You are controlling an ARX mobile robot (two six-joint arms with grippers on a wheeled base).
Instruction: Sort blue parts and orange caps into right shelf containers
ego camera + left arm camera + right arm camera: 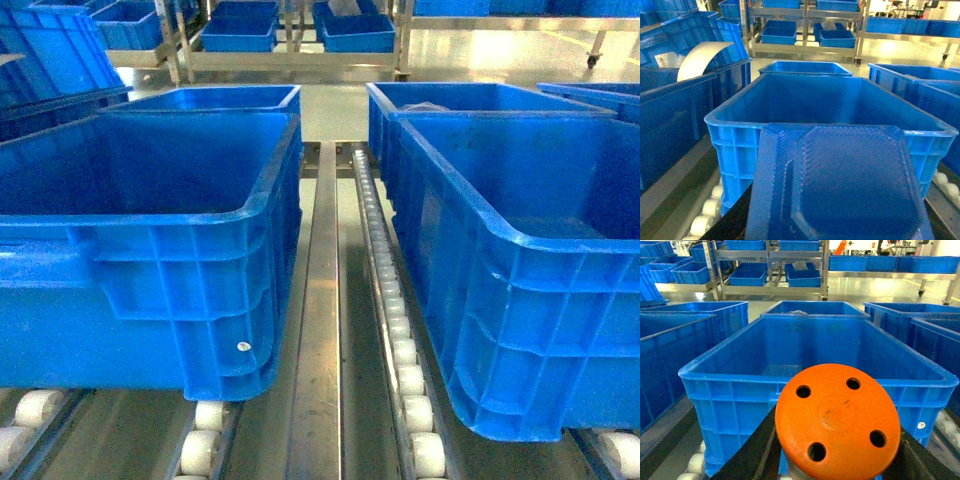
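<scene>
Here, the right gripper (837, 475) grips an orange cap (837, 421) short of the crate (810, 371), the left gripper (837, 235) a blue part (837, 182); early release risks the rollers (400, 350).

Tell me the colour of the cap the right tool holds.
Orange cap, clearest in the right wrist view.

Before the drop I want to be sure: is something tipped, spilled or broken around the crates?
Nothing stands out. Both near crates, left and right, sit upright on the rollers. The orange cap and the blue part look intact.
</scene>
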